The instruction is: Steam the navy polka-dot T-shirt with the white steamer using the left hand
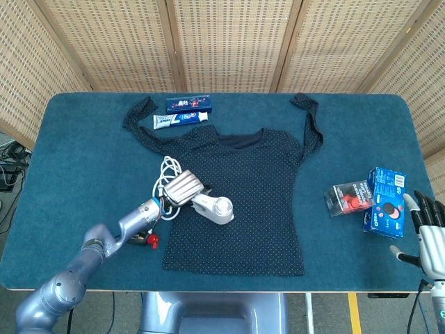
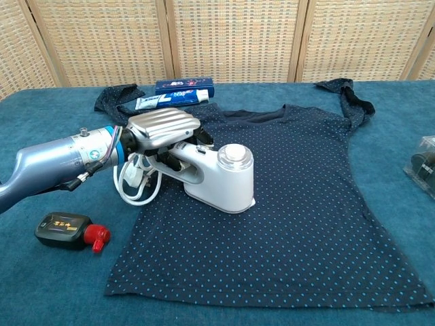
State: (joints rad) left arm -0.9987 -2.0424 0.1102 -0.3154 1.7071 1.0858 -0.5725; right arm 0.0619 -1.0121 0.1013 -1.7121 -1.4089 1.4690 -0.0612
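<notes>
- Navy polka-dot T-shirt [image 1: 243,195]: spread flat on the blue table [image 1: 83,160].
- White steamer [image 2: 221,178]: standing on the shirt's left side.
- Left hand [image 2: 162,129]: clamped around the steamer's handle.
- Right hand [image 1: 430,233]: at the table's right edge, fingers apart, holding nothing.

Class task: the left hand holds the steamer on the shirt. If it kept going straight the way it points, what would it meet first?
The left hand points along the steamer toward the robot's right. That line crosses only bare shirt. Beyond the far edge lie the boxes, though depth is unclear.
</notes>
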